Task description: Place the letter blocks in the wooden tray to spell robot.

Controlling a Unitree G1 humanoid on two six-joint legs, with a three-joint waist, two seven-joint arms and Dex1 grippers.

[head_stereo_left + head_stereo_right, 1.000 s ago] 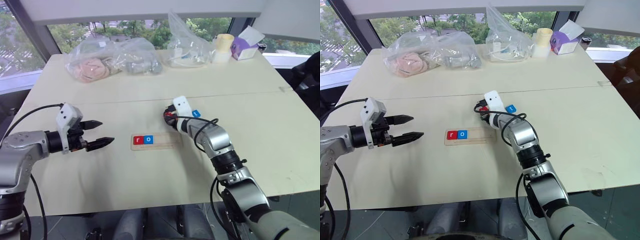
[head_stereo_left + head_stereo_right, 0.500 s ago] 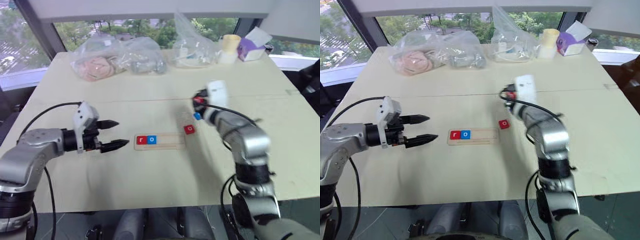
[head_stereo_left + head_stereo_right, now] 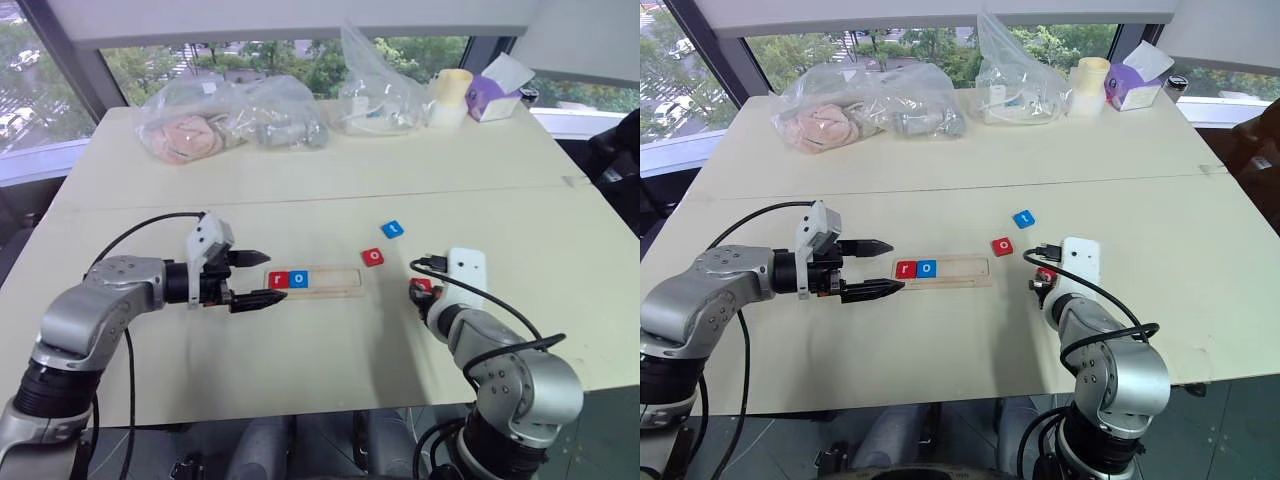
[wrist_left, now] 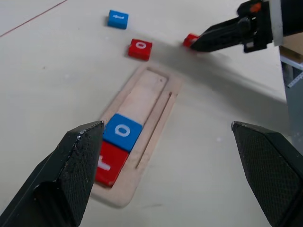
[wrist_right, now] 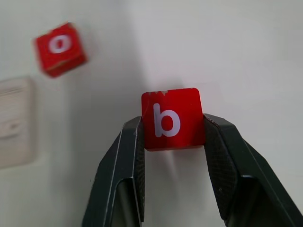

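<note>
Wooden tray (image 3: 315,281): long narrow pale strip on the cream table (image 3: 300,180), its long axis running left to right across the robot's front. Its left end holds a red "r" block (image 3: 279,279) and, touching it on the right, a blue "o" block (image 3: 298,279); the remaining groove toward the right end is bare wood.

Red "o" block (image 3: 373,257): flat on the table, just beyond the tray's right end, apart from it.

Blue block (image 3: 392,229): flat on the table, farther back and right of the red "o" block, turned at an angle; its letter is "t".

Red "b" block (image 5: 172,118): clamped between the two fingers of the right gripper (image 5: 172,137), letter face upright in the wrist view, off the tray's right end.

Left gripper (image 3: 256,281): fingers spread wide, empty, pointing right along the tray's long axis at its left end.
</note>
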